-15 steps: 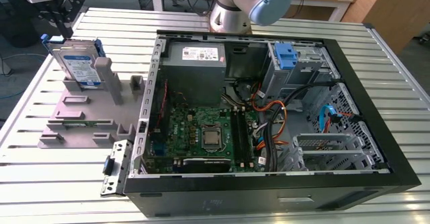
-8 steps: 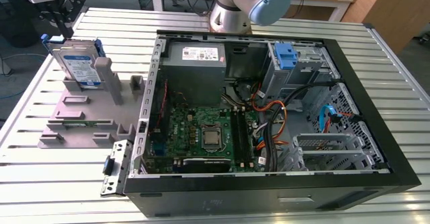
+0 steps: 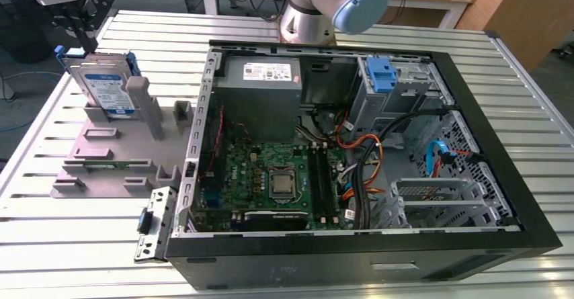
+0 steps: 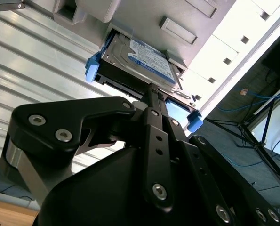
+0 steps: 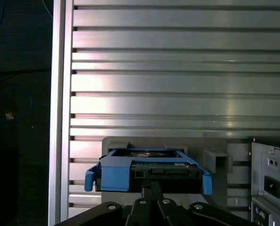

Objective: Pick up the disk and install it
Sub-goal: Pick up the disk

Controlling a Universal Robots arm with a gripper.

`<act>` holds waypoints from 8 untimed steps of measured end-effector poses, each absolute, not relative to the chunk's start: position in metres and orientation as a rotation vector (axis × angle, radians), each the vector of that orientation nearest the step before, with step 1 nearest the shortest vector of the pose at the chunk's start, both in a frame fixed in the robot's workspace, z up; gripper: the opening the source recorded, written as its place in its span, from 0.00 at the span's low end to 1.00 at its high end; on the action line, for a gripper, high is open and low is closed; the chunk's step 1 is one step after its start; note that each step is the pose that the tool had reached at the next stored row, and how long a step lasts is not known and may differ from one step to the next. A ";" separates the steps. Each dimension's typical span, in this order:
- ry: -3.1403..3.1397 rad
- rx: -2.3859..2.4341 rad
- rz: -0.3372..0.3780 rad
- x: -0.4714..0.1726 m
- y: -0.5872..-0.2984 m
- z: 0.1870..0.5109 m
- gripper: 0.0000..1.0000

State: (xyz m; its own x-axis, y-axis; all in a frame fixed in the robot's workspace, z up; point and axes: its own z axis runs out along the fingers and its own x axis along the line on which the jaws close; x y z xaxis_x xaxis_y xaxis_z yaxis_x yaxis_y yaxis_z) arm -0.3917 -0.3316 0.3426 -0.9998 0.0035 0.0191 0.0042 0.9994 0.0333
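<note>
Exterior view, disk: the disk is standing on edge in a grey holder at the exterior view's far left. It is sitting outside the open computer case, so it is not yet installed.
Exterior view, hand: the hand is hanging directly over the disk's upper edge, its tips just at that edge.
Exterior view, setting: the slatted bench is carrying both holder and case. Inside the case, the grey power supply and a blue latch piece are lying along the far wall.
Second wrist view, hand: the fingers are lying drawn together with no gap showing between them, and their tips are meeting the middle of the disk's end face.
Second wrist view, grasp: I cannot tell whether they are pinching any part of it.
Second wrist view, rails: the blue side rails are projecting at both ends, and the grey holder is probably what is keeping the drive seated upright in its slot.
First wrist view, alignment: the hand is lining up on the centre of the blue-framed disk, likely so that a lift would be coming out straight and balanced.
First wrist view, surroundings: the holder is backing the disk, with the case just beside it.
</note>
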 end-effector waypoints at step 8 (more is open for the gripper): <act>-3.121 -0.006 -0.052 -0.393 -0.332 0.342 0.11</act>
State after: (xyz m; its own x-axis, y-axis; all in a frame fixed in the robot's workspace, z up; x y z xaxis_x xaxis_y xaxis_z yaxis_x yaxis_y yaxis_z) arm -0.3932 -0.3316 0.3421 -0.9998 0.0035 0.0204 0.0042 0.9994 0.0332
